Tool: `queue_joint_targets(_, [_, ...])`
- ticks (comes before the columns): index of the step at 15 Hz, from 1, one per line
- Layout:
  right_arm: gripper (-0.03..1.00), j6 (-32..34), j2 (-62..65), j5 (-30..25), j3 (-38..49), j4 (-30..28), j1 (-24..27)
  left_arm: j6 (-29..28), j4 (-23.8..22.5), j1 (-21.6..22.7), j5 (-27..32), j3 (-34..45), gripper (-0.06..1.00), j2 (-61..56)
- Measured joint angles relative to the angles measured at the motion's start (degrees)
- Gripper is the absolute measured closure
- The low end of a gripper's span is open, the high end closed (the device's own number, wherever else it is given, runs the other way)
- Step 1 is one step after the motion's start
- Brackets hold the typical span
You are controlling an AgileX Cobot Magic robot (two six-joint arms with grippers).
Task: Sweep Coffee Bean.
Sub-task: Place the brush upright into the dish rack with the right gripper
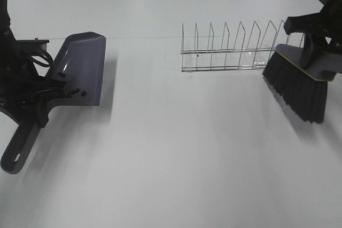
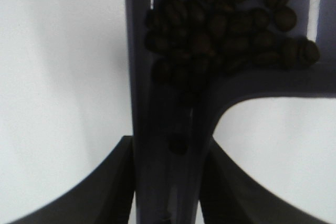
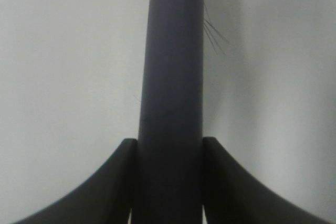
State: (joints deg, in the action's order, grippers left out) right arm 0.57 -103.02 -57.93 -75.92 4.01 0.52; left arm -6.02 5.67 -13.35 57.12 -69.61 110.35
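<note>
My left gripper [image 1: 40, 97] is shut on the handle of the purple dustpan [image 1: 80, 68], held at the table's left side with its blade pointing away. The coffee beans [image 2: 226, 19] lie piled inside the pan near the handle; a few show as dark dots in the high view [image 1: 76, 92]. The pan's handle runs between my left fingers [image 2: 113, 182]. My right gripper [image 1: 312, 36] is shut on the handle [image 3: 170, 93] of the purple brush [image 1: 302, 81], held at the right with its black bristles pointing down at the table.
A wire dish rack [image 1: 230, 46] stands at the back, right of centre, just left of the brush. The white table [image 1: 176, 148] spreads across the view.
</note>
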Motion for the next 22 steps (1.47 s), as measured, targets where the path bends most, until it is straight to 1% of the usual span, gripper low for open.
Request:
queue_joint_targets(1, [0.66, 0.0, 0.0, 1.0, 0.6, -0.9, 0.1, 0.0, 0.0, 0.0, -0.1, 0.0, 0.62, 0.0])
queue_joint_targets(3, [0.66, 0.1, 0.0, 5.0, 1.0, -2.4, 0.2, 0.0, 0.0, 0.0, -0.2, 0.0, 0.62, 0.0])
queue_joint_targets(5, [0.66, 0.5, 0.0, 9.2, 1.0, -2.8, 0.2, 0.0, 0.0, 0.0, -0.3, 0.0, 0.62, 0.0])
queue_joint_targets(8, [0.66, 0.4, 0.0, 13.1, 1.0, -2.8, 0.2, 0.0, 0.0, 0.0, -0.6, 0.0, 0.62, 0.0])
queue_joint_targets(11, [0.66, -0.6, -1.0, 13.3, 1.0, -2.7, 0.2, 0.0, 0.2, 0.0, -1.2, 0.0, 0.62, 0.0])
queue_joint_targets(13, [0.66, -2.9, -2.2, 12.8, 1.0, -1.8, 0.2, 0.0, 1.3, 0.0, -2.1, 0.0, 0.62, 0.0])
queue_joint_targets(14, [0.66, -4.3, -3.1, 12.4, 1.0, -0.3, 0.2, 0.0, 2.1, 0.0, -2.8, 0.0, 0.62, 0.0])
queue_joint_targets(16, [0.66, -5.7, -4.5, 13.8, 0.6, 1.7, 0.1, 0.0, 3.4, 0.0, -2.9, 0.0, 0.62, 0.0])
queue_joint_targets(20, [0.66, -6.0, -6.4, 14.1, -3.1, 2.2, 0.1, 0.0, 3.5, 0.0, -3.0, 0.0, 0.62, 0.0])
queue_joint_targets(22, [0.66, -6.0, -8.6, 15.4, -5.6, 3.2, 0.1, 0.0, 3.7, 0.0, -3.2, 0.0, 0.62, 0.0])
